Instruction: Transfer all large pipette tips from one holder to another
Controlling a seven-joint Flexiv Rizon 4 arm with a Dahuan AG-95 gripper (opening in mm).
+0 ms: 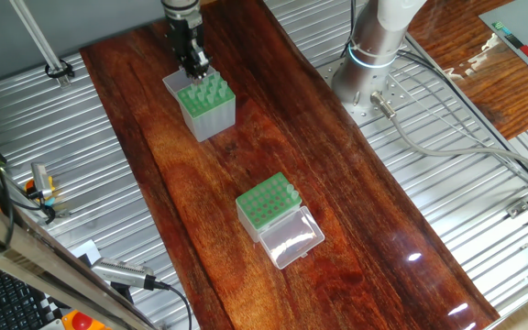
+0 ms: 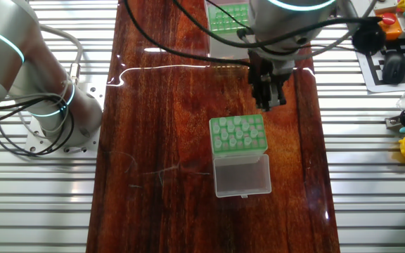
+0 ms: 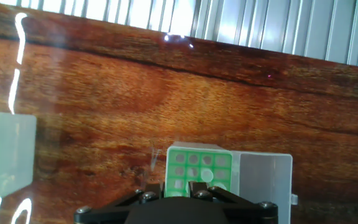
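Gripper [image 1: 195, 64] sits at the far edge of the taller grey-sided holder [image 1: 205, 108], where most large pipette tips [image 1: 203, 90] stand upright; a few already stand in the lidded box [image 1: 266, 203] nearer mid-table. Jaw state: cannot tell, fingertips too small and partly hidden. Tips look light, thin-walled, slick — pinch gently at the wider collar and lift straight.

The robot arm [image 2: 20, 63] is smooth and silver-white, with a glowing blue ring. Its round base [image 1: 360, 87] has grey cables. The gripper [image 1: 191, 60] is black with small silver screws.
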